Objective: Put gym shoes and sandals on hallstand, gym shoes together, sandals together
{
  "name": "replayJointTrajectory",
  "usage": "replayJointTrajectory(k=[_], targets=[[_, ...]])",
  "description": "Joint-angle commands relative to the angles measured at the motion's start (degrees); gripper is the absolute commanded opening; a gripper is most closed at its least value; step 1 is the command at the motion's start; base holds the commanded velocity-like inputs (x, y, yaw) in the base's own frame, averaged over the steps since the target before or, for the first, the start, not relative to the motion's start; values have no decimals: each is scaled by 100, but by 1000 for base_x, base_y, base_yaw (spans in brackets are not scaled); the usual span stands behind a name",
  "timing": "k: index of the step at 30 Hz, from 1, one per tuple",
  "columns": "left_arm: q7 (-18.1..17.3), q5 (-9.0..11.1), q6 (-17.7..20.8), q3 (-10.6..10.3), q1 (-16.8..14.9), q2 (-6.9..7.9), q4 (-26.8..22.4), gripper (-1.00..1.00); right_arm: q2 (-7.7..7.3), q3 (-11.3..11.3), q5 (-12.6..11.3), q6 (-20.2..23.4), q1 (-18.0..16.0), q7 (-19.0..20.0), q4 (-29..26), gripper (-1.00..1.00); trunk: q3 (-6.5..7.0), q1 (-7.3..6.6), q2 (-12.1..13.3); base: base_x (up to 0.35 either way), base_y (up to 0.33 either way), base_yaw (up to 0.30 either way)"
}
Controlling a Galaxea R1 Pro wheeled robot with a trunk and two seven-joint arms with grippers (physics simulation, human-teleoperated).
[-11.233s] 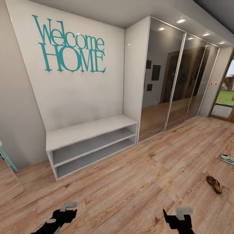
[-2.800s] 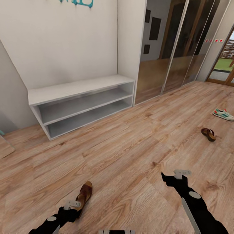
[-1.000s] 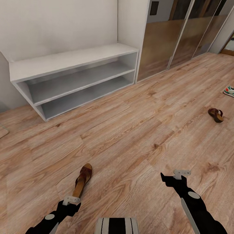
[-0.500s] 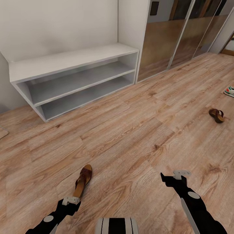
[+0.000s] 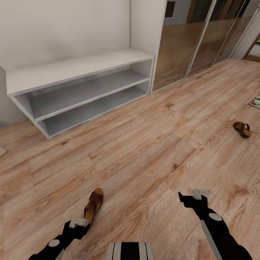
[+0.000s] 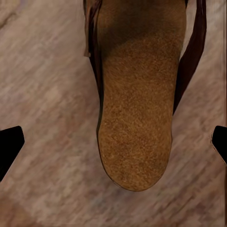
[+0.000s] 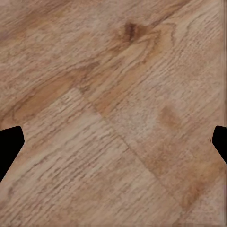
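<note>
One dark brown sandal (image 5: 94,205) lies on the wood-plank corridor floor (image 5: 144,151) just ahead of my left gripper (image 5: 78,222). In the left wrist view its tan heel footbed (image 6: 137,118) sits between the wide-apart fingertips (image 6: 9,147) of the open left gripper (image 6: 113,145), which does not touch it. My right gripper (image 5: 196,195) hangs open over bare floor (image 7: 118,94). The other sandal (image 5: 242,129) lies far right, and one gym shoe (image 5: 255,102) shows at the right edge. The hallstand is in view ahead left.
The plain low white two-tier hallstand (image 5: 76,68) stands against the wall ahead left, both tiers bare. A mirrored sliding wardrobe (image 5: 187,39) runs along the wall to its right. Open floor lies between me and the far shoes.
The head view has tilted down and drifted, bringing the near sandal into sight. Over the last second both grippers stay open, the left one still at the sandal's heel.
</note>
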Motion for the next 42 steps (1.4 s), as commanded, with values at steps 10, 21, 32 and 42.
replayJointTrajectory(k=[10, 21, 32, 42], targets=[[5, -52, -31, -9, -1, -5, 2, 100, 1, -2, -37, 29, -2, 2, -19, 100, -4, -1, -1, 1, 1, -152], [5, -63, -117, -18, 5, -3, -6, 100, 5, -2, -40, 29, -2, 2, -26, 100, -4, -1, -1, 0, 0, -17], [5, -92, -269, -6, 5, 21, -1, 100, 8, -2, -41, 29, -2, 2, -33, 100, -92, 9, -7, 0, 0, -1], [5, -96, -543, -5, 15, 33, 9, 100, 8, -2, -41, 29, -2, -5, -34, 100, -355, 35, -20, 0, 0, 0]])
